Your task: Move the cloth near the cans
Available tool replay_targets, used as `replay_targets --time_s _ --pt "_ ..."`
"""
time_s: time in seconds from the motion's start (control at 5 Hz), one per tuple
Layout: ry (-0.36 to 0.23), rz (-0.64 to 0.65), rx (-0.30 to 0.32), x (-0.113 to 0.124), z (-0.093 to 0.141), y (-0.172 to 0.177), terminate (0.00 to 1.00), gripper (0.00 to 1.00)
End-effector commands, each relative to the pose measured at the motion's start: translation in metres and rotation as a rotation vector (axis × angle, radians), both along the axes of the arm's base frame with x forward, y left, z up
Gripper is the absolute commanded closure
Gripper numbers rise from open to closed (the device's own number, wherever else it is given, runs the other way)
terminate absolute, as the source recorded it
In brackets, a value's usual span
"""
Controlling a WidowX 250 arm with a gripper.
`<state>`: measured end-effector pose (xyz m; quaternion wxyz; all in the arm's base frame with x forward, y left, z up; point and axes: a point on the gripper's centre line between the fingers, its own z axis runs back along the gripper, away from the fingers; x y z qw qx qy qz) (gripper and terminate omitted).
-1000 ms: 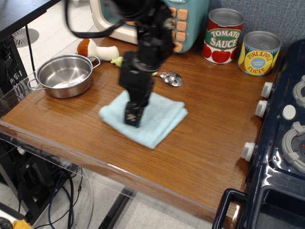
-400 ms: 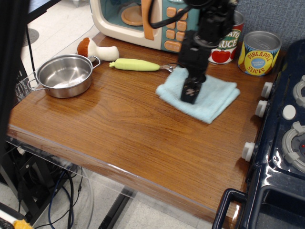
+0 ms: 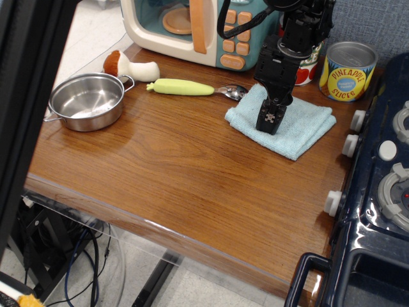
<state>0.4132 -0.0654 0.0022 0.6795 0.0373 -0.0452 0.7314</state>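
Note:
The light blue folded cloth lies on the wooden table at the back right, just in front of the cans. The yellow-and-blue "Pineapple Slices" can stands right behind it. The red "Tomato Sauce" can is mostly hidden behind my arm. My black gripper points down onto the cloth's left half with its fingers together, pinching the fabric.
A steel pot stands at the left edge. A toy mushroom, a spoon with a yellow-green handle and a toy microwave lie along the back. A dark toy stove with white knobs borders the table's right side.
The gripper has dragged the cloth from the middle of the table to the right and back, up to the cans. The spoon is now uncovered.

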Motion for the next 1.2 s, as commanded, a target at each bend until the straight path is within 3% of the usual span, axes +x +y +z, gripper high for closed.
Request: replay_targets --time_s 0.0,0.6,1.0 --pt "0.03 -0.062 -0.028 -0.02 -0.002 -0.019 0.0 0.0" --pt "-0.097 -0.054 -0.11 -0.028 0.068 -0.012 0.0 0.0" --pt "-0.134 -0.06 -0.114 -0.049 0.088 -0.003 0.0 0.0"
